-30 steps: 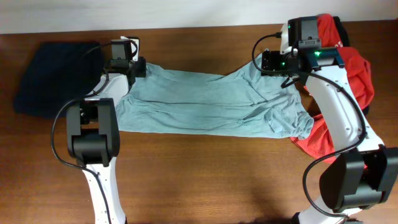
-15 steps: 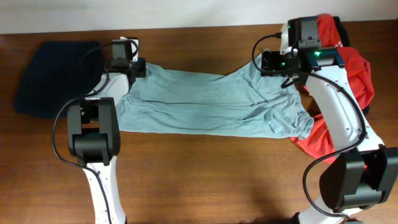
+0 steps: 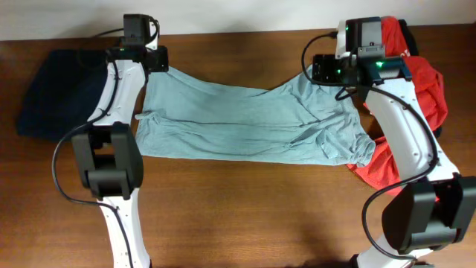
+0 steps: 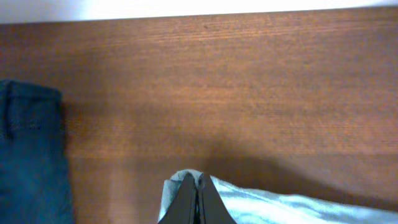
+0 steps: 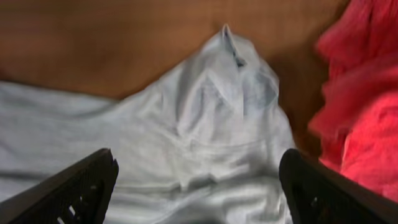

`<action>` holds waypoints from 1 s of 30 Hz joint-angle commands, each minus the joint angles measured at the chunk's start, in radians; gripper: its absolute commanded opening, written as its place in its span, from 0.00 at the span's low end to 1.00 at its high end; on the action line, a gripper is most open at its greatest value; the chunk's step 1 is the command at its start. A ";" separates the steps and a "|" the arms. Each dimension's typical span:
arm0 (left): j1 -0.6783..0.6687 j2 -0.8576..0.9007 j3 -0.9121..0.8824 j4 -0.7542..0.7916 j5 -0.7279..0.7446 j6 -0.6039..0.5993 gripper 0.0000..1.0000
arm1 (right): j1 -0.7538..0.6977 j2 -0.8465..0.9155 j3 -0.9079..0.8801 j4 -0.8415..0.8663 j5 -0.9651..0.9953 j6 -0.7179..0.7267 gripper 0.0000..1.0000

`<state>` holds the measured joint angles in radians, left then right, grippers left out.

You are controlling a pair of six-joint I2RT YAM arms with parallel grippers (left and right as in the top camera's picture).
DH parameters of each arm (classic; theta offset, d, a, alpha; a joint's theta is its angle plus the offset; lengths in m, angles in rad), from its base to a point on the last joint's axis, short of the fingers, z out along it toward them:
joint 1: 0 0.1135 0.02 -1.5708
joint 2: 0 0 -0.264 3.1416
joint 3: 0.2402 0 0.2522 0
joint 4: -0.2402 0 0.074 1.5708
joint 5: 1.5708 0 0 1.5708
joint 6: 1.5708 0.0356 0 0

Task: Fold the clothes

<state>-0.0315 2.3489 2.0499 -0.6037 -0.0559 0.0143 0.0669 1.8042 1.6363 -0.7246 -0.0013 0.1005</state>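
Observation:
A light teal shirt (image 3: 245,123) lies spread across the wooden table. My left gripper (image 3: 156,62) is shut on the shirt's far left corner; in the left wrist view the closed jaws (image 4: 196,185) pinch a fold of the shirt (image 4: 280,210). My right gripper (image 3: 314,71) is open and empty above the shirt's far right part. In the right wrist view its fingers (image 5: 199,190) stand wide apart over the crumpled shirt (image 5: 211,106).
A pile of red clothes (image 3: 425,89) lies at the right, partly under the shirt's right end and also in the right wrist view (image 5: 364,93). A dark navy garment (image 3: 56,93) lies at the far left, also in the left wrist view (image 4: 28,155). A white wall borders the table's far edge.
My left gripper has moved toward the far edge with the shirt corner in it, stretching the shirt's left side. The right arm has hardly moved.

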 commanded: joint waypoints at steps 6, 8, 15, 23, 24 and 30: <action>0.002 -0.077 0.023 -0.140 -0.005 -0.030 0.01 | -0.075 0.117 0.010 0.148 -0.058 -0.023 0.86; 0.002 -0.077 0.023 -0.158 -0.005 -0.030 0.01 | -0.097 0.153 0.010 0.187 -0.089 -0.023 0.86; 0.002 -0.077 0.023 -0.180 -0.005 -0.030 0.01 | -0.126 0.272 0.010 0.345 -0.187 -0.022 0.84; 0.002 -0.077 0.022 -0.183 -0.019 -0.030 0.01 | -0.120 0.388 0.010 0.476 -0.209 -0.015 0.77; 0.002 -0.077 0.022 -0.183 -0.019 -0.030 0.01 | -0.120 0.398 0.010 0.488 -0.208 -0.015 0.77; 0.002 -0.077 0.022 -0.183 -0.019 -0.030 0.01 | -0.120 0.443 0.010 0.552 -0.205 -0.015 0.77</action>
<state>-0.0315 2.3039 2.0567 -0.7856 -0.0635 -0.0044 -0.0582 2.2204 1.6363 -0.1978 -0.1879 0.0799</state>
